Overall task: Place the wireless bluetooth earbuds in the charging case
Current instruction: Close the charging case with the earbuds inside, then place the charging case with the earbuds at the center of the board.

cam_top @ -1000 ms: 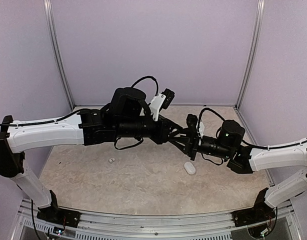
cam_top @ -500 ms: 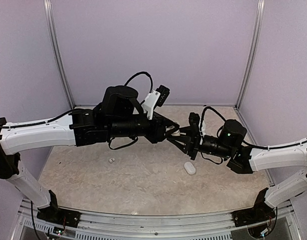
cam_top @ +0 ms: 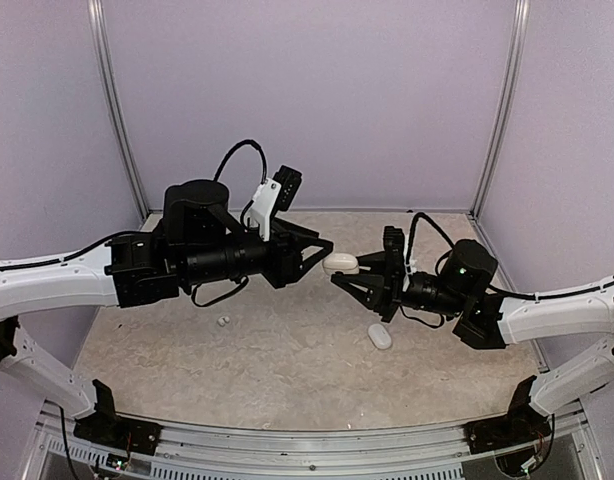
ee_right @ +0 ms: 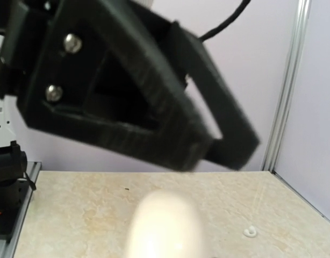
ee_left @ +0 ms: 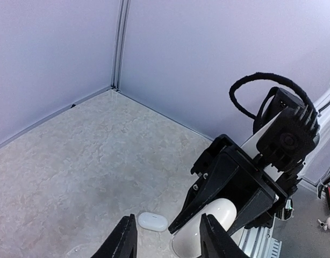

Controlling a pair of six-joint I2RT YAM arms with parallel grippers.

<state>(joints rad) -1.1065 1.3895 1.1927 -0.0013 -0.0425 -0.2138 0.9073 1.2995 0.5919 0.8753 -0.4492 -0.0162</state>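
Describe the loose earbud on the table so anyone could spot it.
On the beige table, look below the left arm's black forearm. The earbud lies there alone, a tiny whitish bead, far smaller than the white pod to the right or the charging case in the right gripper.

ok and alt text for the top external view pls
The right gripper holds a smooth white rounded plastic object above the table, facing the open, empty left gripper just apart from it. Below, on the beige marbled table, lie a white oval object and a tiny whitish bead-like piece.
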